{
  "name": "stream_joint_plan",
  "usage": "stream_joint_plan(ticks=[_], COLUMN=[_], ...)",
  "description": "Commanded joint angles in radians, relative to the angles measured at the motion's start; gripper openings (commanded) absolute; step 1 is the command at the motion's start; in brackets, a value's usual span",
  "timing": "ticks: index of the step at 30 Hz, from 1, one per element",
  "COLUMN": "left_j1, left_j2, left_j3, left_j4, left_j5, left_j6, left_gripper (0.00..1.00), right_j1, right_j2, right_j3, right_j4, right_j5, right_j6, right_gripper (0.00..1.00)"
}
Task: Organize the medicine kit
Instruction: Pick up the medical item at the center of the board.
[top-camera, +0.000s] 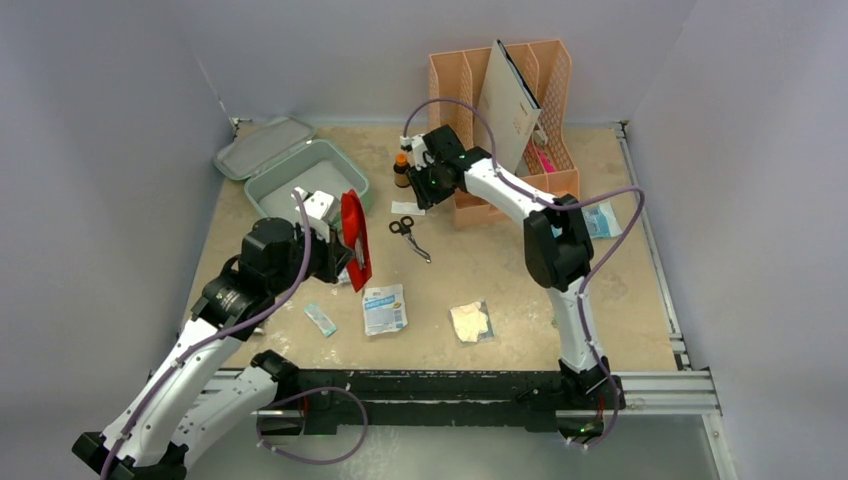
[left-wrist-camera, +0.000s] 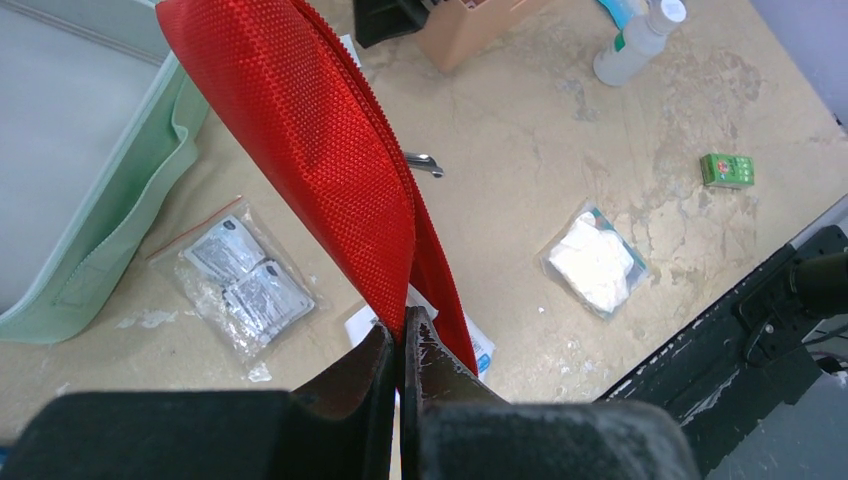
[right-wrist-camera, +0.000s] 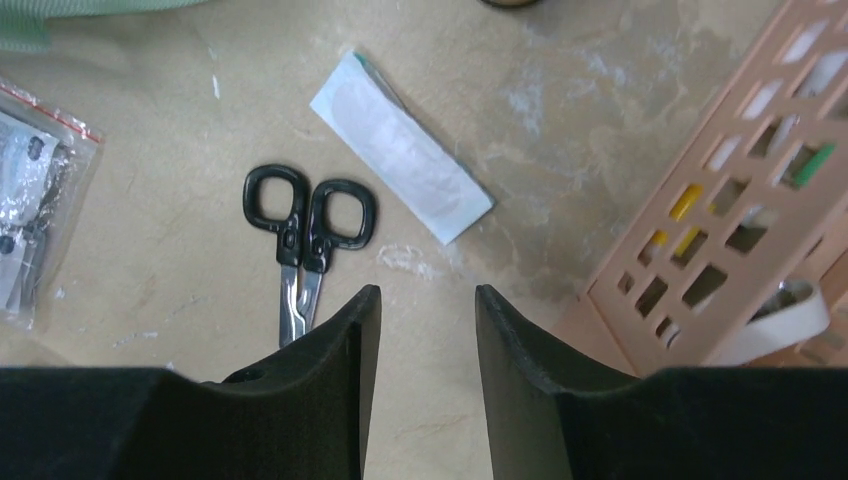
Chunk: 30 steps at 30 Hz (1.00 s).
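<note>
The medicine kit (top-camera: 285, 180) sits at the far left of the table (top-camera: 500, 280). It is a pale green box. Its lid (top-camera: 262, 148) is flipped open and lies flat behind it. The box looks covered in cloth, but I think it is stiff and light. Its sides look smooth, so it may slip or slide if pushed. The lid hangs on a hinge and may flop. The best place to grab the box is its thin top edge or the side wall, not the lid.

The left pincer (left-wrist-camera: 403, 335) is pinched tight on the red pouch (left-wrist-camera: 320, 150). It holds the pouch by one thin edge and keeps it up on its side, just beside the front of the green box (left-wrist-camera: 90, 150). The pouch is soft cloth, so it can bend and droop. It looks light.

The right pincer (right-wrist-camera: 420, 310) is partly open and holds nothing. It hangs over the table near the scissors (right-wrist-camera: 305, 225) and a white packet (right-wrist-camera: 400, 175), next to the orange rack (right-wrist-camera: 720, 230). The scissors are hard and thin. The black handles look easiest to pinch.
</note>
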Motion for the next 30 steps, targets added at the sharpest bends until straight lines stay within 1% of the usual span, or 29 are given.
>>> stream_joint_plan(ticks=[1, 4, 7, 9, 12, 18, 24, 30], left_j1=[-0.001, -0.002, -0.002, -0.002, -0.003, -0.002, -0.002, -0.002], left_j2=[-0.019, -0.015, -0.02, -0.025, -0.026, -0.022, -0.022, -0.002], left_j3=[-0.011, -0.009, -0.008, -0.009, -0.01, -0.008, -0.01, -0.004], left_j4=[0.057, 0.056, 0.05, 0.049, 0.049, 0.049, 0.051, 0.051], left_j5=[0.06, 0.07, 0.064, 0.062, 0.064, 0.071, 0.082, 0.088], left_j6=[0.031, 0.033, 0.036, 0.035, 0.035, 0.038, 0.036, 0.043], left_gripper=[0.0, 0.0, 0.0, 0.0, 0.0, 0.0, 0.0, 0.0], right_j1=[0.006, 0.006, 0.006, 0.004, 0.002, -0.002, -0.002, -0.002], right_j2=[0.051, 0.107, 0.122, 0.131, 0.168, 0.233, 0.278, 0.244], right_j3=[0.135, 0.194, 0.2, 0.204, 0.259, 0.34, 0.339, 0.299], right_j4=[-0.095, -0.13, -0.117, -0.102, -0.126, -0.153, -0.159, -0.15], right_j5=[-0.011, 0.0, 0.006, 0.004, 0.004, -0.013, -0.023, -0.05], right_j6=[-0.056, -0.05, -0.042, -0.042, -0.054, -0.056, -0.044, -0.039], right_gripper=[0.43, 0.43, 0.43, 0.45, 0.48, 0.49, 0.47, 0.44])
